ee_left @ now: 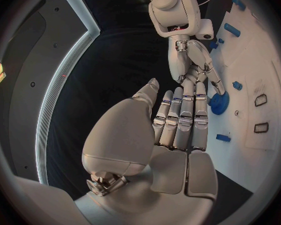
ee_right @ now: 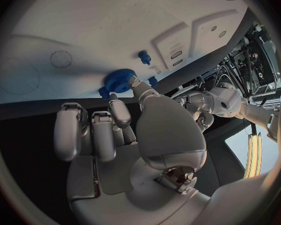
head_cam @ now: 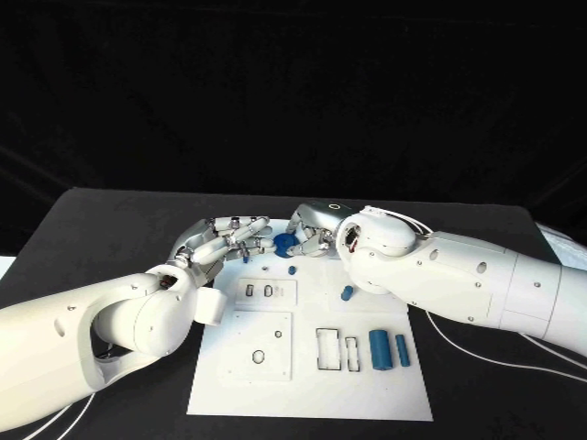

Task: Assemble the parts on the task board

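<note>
The right robot hand (head_cam: 314, 231) is pinching a blue gear (head_cam: 284, 242) at the white board's (head_cam: 274, 385) far edge; the left robot hand (head_cam: 224, 238) is held open and empty beside it.

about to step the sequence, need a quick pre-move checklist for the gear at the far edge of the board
1. Blue gear pinched by right hand fingers: ok, seen in the right wrist view.
2. Left hand holds nothing, fingers straight: ok.
3. Left hand clear of gear: cannot tell, very close.
4. Gear seated on the task board: cannot tell.
5. Two blue cylinders lying on the board, out of the way: ok.
</note>
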